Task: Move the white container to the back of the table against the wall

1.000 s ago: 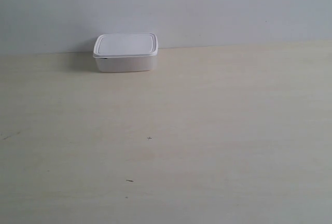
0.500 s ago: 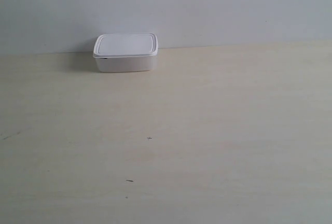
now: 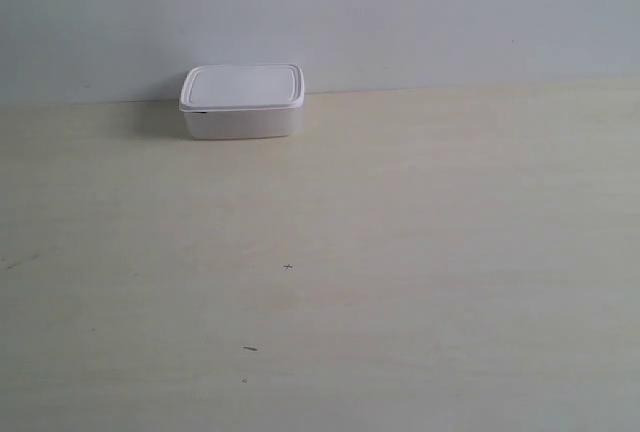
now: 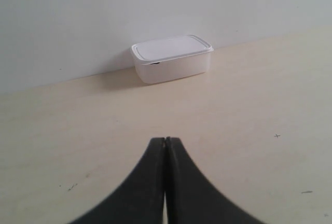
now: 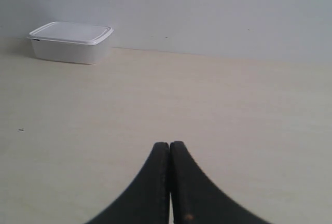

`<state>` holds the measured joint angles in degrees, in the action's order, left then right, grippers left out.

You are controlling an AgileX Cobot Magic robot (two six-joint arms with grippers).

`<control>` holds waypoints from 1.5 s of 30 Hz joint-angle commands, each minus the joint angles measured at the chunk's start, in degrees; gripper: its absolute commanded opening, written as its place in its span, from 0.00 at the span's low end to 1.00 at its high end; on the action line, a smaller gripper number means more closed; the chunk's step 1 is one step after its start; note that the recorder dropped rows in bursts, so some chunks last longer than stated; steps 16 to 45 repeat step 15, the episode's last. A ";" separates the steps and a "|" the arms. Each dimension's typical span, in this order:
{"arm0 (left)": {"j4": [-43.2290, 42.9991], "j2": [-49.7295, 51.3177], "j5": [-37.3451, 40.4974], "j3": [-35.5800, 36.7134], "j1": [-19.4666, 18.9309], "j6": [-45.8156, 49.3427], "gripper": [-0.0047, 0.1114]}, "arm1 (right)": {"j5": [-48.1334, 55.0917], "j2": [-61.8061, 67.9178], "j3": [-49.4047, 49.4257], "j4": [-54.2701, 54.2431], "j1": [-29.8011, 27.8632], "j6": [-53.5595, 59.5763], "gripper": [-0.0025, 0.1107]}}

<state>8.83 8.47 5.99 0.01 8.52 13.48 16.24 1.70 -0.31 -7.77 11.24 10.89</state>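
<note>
1. Exterior view shows the white container [image 3: 242, 102] at the back of the surface [image 3: 420, 252], lid on, its rear edge at the wall [image 3: 400, 12]; actual contact cannot be told.
2. Judged from that, the placing step looks done; the next move calls for, at most, a check that it sits flush to the wall.
3. The left pincer [image 4: 166, 141] is closed and empty, well short of the wall, the container well ahead of it.
4. The right pincer [image 5: 169, 143] is likewise closed and empty, farther from the container.
</note>
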 commanded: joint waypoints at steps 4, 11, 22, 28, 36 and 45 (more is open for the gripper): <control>0.12 -0.34 -0.24 -0.01 -0.14 -0.20 0.04 | -0.15 -0.26 0.31 0.34 -0.27 -0.03 0.02; 0.12 -0.34 -0.24 -0.01 -0.14 -0.20 0.04 | -0.15 -0.26 0.31 0.34 -0.27 -0.03 0.02; 0.12 -0.34 -0.24 -0.01 -0.14 -0.20 0.04 | -0.15 -0.26 0.31 0.34 -0.27 -0.03 0.02; 0.12 -0.34 -0.24 -0.01 -0.14 -0.20 0.04 | -0.15 -0.26 0.31 0.34 -0.27 -0.03 0.02; 0.12 -0.34 -0.24 -0.01 -0.14 -0.20 0.04 | -0.15 -0.26 0.31 0.34 -0.27 -0.03 0.02; 0.12 -0.34 -0.24 -0.01 -0.14 -0.20 0.04 | -0.15 -0.26 0.31 0.34 -0.27 -0.03 0.02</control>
